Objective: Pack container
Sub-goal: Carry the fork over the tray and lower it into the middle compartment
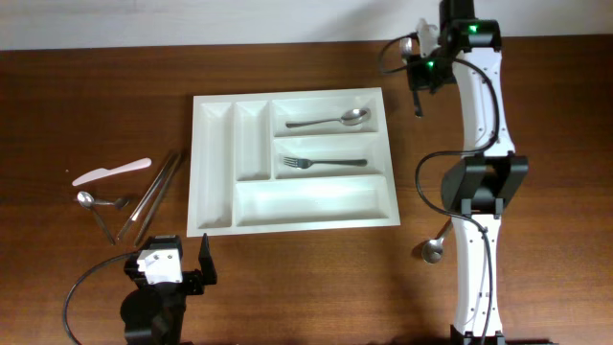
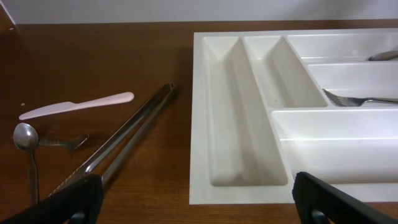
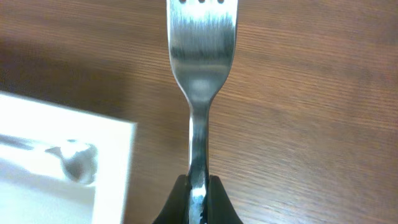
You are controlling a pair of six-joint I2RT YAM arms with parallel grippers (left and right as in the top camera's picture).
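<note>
The white container (image 1: 215, 144) lies mid-table; it also shows in the left wrist view (image 2: 233, 186) and the right wrist view (image 3: 56, 193). A spoon (image 1: 335, 120) lies in its top long compartment and a fork (image 1: 321, 162) in the middle one. My right gripper (image 1: 419, 84) hovers just past the tray's far right corner, shut on a metal fork (image 3: 200, 37) by its handle, tines pointing away from the jaws (image 3: 198, 193). My left gripper (image 1: 180, 264) is open and empty near the tray's front left corner (image 2: 199, 202).
Left of the tray lie a white plastic knife (image 1: 113, 172), long metal tongs (image 1: 153, 192), a spoon (image 1: 86, 199) and a small piece of cutlery (image 1: 120, 202). Another spoon (image 1: 433, 251) lies beside the right arm's base.
</note>
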